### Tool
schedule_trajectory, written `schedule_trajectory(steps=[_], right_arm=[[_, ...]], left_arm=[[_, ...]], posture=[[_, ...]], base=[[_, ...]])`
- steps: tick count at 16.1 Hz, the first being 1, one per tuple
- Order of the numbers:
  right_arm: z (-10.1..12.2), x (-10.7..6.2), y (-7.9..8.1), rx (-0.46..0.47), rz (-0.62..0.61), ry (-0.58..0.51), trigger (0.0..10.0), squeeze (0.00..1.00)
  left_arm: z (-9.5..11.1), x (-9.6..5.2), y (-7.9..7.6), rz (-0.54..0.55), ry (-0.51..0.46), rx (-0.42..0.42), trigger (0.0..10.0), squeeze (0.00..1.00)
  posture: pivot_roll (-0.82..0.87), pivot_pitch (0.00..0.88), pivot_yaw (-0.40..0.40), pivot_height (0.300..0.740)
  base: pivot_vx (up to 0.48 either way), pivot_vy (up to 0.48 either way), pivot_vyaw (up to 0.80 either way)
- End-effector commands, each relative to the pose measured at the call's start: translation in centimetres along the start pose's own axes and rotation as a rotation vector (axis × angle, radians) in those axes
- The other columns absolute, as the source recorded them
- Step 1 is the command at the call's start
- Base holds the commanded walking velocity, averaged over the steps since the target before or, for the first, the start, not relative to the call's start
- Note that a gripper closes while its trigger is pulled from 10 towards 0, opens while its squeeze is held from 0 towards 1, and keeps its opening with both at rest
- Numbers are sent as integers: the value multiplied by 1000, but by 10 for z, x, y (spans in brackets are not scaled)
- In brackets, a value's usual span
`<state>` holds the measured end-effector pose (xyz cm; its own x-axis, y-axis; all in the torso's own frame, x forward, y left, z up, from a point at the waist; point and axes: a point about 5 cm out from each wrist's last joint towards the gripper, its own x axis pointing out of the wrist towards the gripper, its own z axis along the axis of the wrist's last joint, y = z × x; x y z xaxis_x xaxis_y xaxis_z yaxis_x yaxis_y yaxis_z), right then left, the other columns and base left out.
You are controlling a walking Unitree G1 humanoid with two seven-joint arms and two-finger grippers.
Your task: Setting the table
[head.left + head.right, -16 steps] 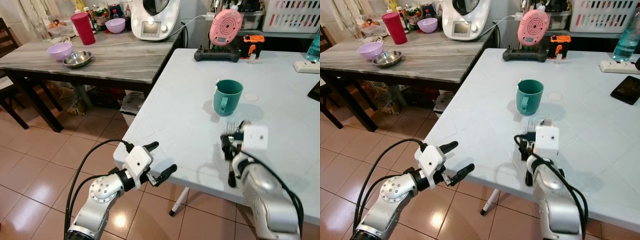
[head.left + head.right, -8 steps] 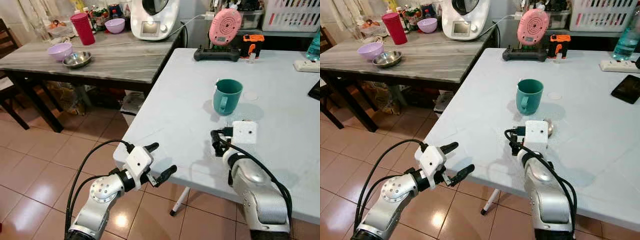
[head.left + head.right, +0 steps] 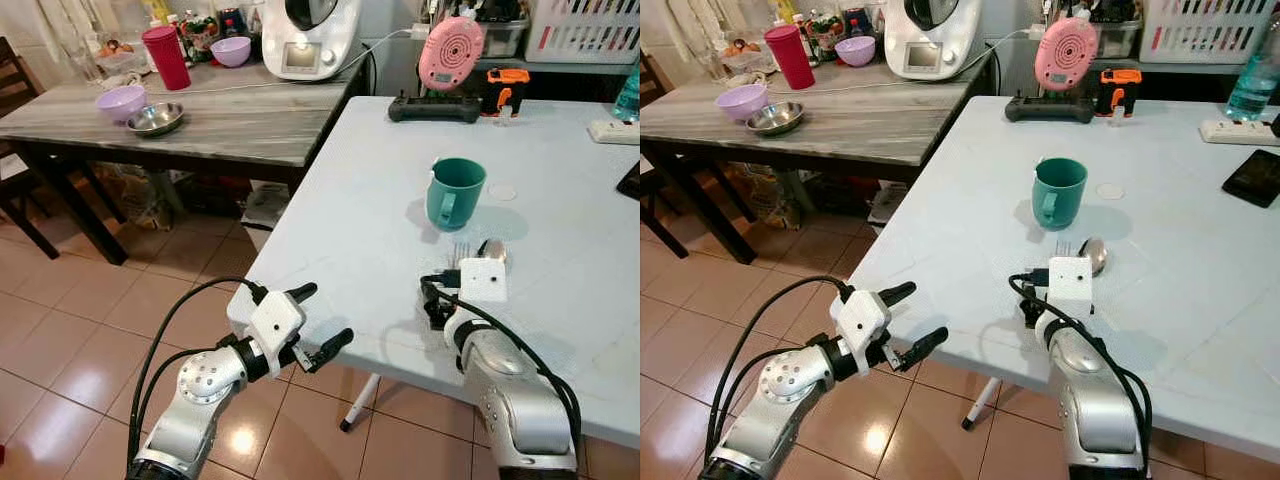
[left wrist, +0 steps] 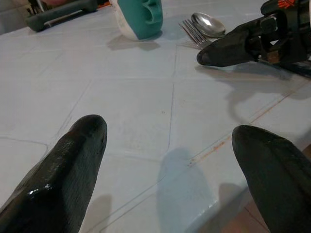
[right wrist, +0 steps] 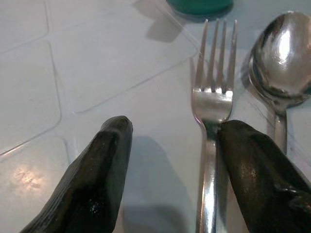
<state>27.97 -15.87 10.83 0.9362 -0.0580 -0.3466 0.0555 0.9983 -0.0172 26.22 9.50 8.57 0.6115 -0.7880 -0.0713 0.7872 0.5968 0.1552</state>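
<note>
On the white table (image 3: 350, 230) a teal mug (image 3: 455, 193) stands upright. Just nearer than the mug lie a fork (image 5: 211, 97) and a spoon (image 5: 282, 53), side by side. My right gripper (image 3: 435, 305) sits low over the table behind their handles, open, with the fork's handle running along one finger (image 5: 257, 174). It holds nothing. My left gripper (image 3: 322, 318) hangs open off the table's near left corner, pointing across the tabletop toward the mug (image 4: 138, 17) and cutlery.
A wooden side table (image 3: 230, 125) at the left carries purple bowls, a steel bowl (image 3: 154, 118), a red cup and a kitchen machine. A pink device (image 3: 450, 52), black controller, orange tool and power strip line the white table's far edge. Tiled floor lies below.
My right gripper has moved down closer to the tabletop, uncovering the fork and spoon lying beside the mug. The left arm has not moved.
</note>
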Motion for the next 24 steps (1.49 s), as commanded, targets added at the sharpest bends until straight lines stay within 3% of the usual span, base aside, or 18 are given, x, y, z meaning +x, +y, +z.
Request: schedule_trajectory(steps=[1, 2, 3, 4, 15, 24], right_arm=[[0, 1, 2, 3, 2, 9, 10000, 0], [-5, 3, 2, -3, -2, 51, 10000, 0], [-7, 3, 3, 16, 1, 59, 3804, 0], [-8, 3, 3, 23, 1, 66, 196, 0], [-29, 9, -2, -11, -19, 182, 0, 0], [-29, 9, -1, 1, -6, 181, 0, 0]], left_arm=[[-1, -4, 3, 2, 16, 4, 10000, 0], [-1, -3, 2, -16, 17, 1, 10000, 0], [-1, -3, 1, -24, 16, 0, 10000, 0], [-1, -3, 1, -30, 15, -2, 10000, 0], [-3, -3, -2, -106, 35, -26, 10000, 0], [-6, -5, 1, -108, 68, -20, 10000, 0]], posture=[[-327, 41, 124, 740], [-329, 44, 126, 740], [-329, 45, 126, 740], [-329, 45, 126, 740], [-332, 42, 121, 740], [-325, 38, 122, 740]], base=[[0, 0, 0], [0, 0, 0], [0, 0, 0], [0, 0, 0], [0, 0, 0], [0, 0, 0]])
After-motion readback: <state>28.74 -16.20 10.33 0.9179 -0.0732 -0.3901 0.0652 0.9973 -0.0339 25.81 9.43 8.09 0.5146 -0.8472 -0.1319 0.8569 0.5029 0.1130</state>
